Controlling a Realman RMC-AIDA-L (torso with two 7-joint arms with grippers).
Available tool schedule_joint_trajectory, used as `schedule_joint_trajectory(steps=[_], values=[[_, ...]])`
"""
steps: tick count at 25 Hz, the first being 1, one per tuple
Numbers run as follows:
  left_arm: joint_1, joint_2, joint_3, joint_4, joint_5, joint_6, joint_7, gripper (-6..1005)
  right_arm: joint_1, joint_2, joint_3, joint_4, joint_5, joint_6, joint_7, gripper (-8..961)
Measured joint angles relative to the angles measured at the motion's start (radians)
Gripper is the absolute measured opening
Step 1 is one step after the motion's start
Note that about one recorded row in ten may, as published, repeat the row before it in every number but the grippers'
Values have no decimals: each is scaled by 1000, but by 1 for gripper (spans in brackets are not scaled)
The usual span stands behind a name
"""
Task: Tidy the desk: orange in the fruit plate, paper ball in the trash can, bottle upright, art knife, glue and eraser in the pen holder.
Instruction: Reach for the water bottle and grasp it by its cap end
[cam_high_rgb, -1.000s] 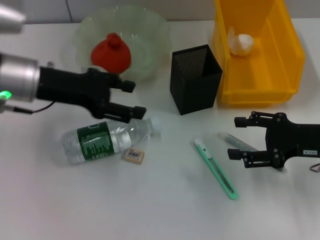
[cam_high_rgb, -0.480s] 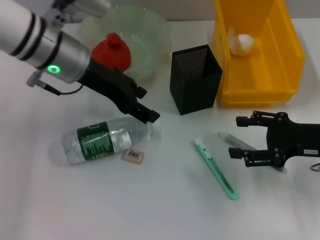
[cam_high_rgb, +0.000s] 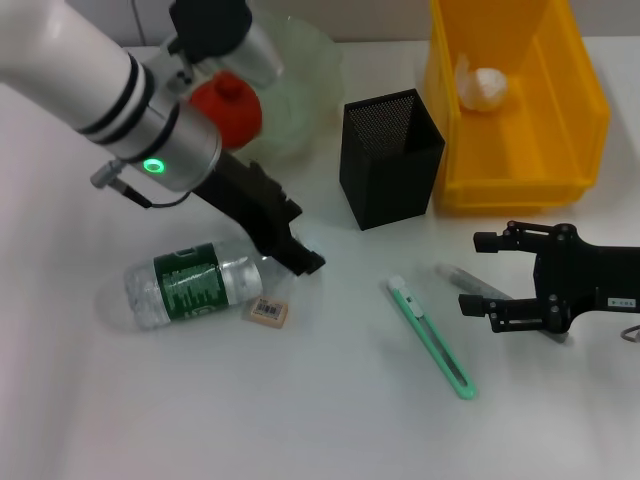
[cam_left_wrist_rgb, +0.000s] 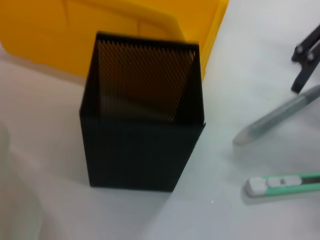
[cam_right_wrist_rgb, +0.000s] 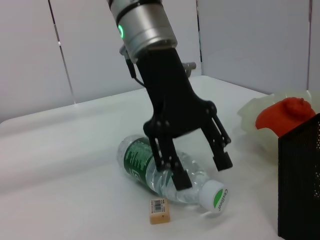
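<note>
The left claw (cam_high_rgb: 300, 252) reaches down over the neck end of a clear plastic bottle with a green label (cam_high_rgb: 195, 282), which lies on its side on the white desk (cam_high_rgb: 300, 410). In the right wrist view its black fingers (cam_right_wrist_rgb: 177, 177) stand apart, straddling the bottle's shoulder just behind the white cap (cam_right_wrist_rgb: 215, 196), not yet closed on it. A small tan eraser with a barcode sticker (cam_high_rgb: 268, 312) lies just beside the bottle on the desk.

The right claw (cam_high_rgb: 492, 275) rests low near the desk's right edge, its fingers spread wide and holding nothing. A grey translucent glue stick (cam_high_rgb: 470, 284) lies between those fingers, and a mint-green art knife (cam_high_rgb: 433, 338) lies nearby, towards the desk's middle.

A black mesh square pen holder (cam_high_rgb: 390, 158) stands upright behind them, beside a yellow plastic bin (cam_high_rgb: 520, 150) that contains a crumpled white paper ball (cam_high_rgb: 483, 86). A reddish-orange fruit (cam_high_rgb: 228, 108) sits in the pale green translucent fruit plate (cam_high_rgb: 300, 70) at the back left, partly hidden by the left arm.
</note>
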Motion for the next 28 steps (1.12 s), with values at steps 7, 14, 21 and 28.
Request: schedule_joint_trajectory(steps=[7, 14, 21, 28], values=[[0, 0, 54, -56, 0, -90, 0, 782, 0, 0, 1, 0, -1, 0, 0, 831], [4, -3, 99, -83, -17, -127, 11, 781, 0, 0, 2, 0, 0, 0, 0, 831], [13, -2, 134, -84, -26, -144, 27, 781, 0, 0, 2, 1, 1, 0, 0, 831], [24, -2, 145, -74, -49, -157, 46, 780, -1, 0, 2, 1, 3, -2, 0, 832]])
